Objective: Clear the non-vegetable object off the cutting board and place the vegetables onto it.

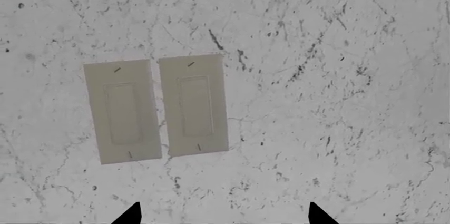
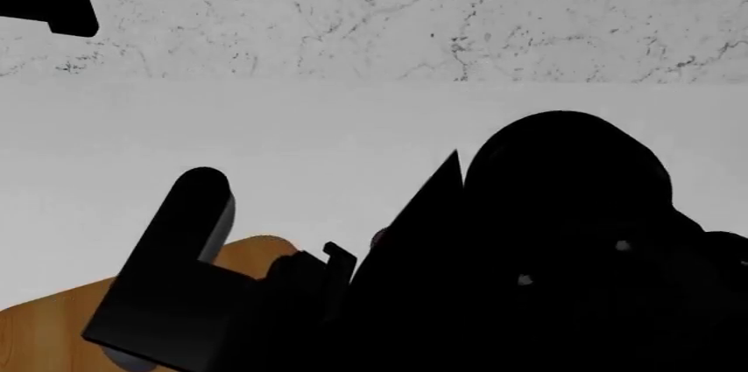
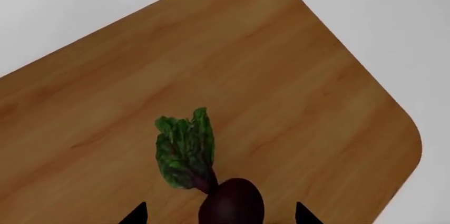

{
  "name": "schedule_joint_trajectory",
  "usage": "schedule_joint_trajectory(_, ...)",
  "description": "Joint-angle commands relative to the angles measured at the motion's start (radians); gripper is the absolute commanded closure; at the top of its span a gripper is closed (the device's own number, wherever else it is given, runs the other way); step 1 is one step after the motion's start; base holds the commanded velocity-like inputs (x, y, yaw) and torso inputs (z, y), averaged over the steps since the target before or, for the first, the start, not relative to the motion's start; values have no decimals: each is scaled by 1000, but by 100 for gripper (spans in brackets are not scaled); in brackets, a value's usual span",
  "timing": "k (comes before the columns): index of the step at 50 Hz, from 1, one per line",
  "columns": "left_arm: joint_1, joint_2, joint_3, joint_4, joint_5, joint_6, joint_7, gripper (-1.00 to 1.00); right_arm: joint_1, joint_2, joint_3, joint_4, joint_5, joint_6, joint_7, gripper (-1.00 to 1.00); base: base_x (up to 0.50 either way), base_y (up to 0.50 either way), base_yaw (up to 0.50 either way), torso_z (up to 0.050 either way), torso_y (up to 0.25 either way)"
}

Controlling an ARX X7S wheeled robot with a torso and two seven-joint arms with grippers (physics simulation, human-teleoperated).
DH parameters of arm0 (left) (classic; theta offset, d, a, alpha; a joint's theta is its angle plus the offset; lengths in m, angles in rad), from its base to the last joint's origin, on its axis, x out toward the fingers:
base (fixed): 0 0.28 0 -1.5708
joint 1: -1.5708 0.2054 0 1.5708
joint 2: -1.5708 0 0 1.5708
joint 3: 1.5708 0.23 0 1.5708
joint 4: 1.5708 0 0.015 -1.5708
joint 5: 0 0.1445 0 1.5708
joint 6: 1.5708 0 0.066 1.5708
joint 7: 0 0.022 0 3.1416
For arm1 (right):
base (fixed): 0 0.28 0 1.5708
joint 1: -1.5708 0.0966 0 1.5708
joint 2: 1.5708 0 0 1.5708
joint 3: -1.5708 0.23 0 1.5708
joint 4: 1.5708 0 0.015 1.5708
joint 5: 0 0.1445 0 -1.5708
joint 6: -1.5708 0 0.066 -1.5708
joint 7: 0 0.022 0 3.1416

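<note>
**Desk:** What does the left wrist camera give you?

**Operator:** A white marble wall [image 1: 338, 76] with grey veining, and two pale rocker switch plates [image 1: 156, 109] set side by side on it. My left gripper [image 1: 224, 214] shows only as two dark fingertips at the frame edge, spread wide apart, nothing between them.

**Desk:** And the head camera?

**Operator:** Mostly my own black arm [image 2: 549, 258] filling the lower right. Behind it, a plain white counter [image 2: 350, 136] meeting the marble wall. One rounded corner of the wooden cutting board [image 2: 35, 328] peeks out at lower left. I cannot tell either gripper's state from here.

**Desk:** Right wrist?

**Operator:** The cutting board fills the frame, grain clear, on the white counter. The leafy purple bulb [image 3: 228, 203] lies on it, green leaves [image 3: 184, 150] pointing away from my right gripper [image 3: 220, 216]. Its two fingertips stand open on either side of the bulb; I cannot tell whether they touch it.
</note>
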State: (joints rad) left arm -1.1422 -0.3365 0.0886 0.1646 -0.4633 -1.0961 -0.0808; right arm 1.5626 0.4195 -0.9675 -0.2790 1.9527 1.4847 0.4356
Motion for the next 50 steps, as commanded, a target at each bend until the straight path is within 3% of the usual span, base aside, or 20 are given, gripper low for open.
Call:
schedule_joint_trajectory(1,-2,2,0,1,-5,0,-4,-100,-19,5,-10,-11,-56,-9,-43,-100,0,0,0,0,0)
schedule_joint_trajectory(15,-4,-1,1,1,-10,-1,-7,-100,-69,21,-24,-21,-156,-26,-117,-100,0,0,0,0,0)
schedule_joint_trajectory(42,9,-5,-2,0,-17,11,-14,-100,-120,54,-72,-16,-161,-77,-112,-100,0,0,0,0,0)
schedule_joint_trajectory(43,10,-6,-1,1,-18,11,-14,-100,-115,54,-74,-19,-151,-76,-105,100,0,0,0,0,0)
schedule_joint_trajectory(50,15,-10,-9,9,-24,7,-17,-100,-88,59,-90,-28,-101,-80,-62,100,0,0,0,0,0)
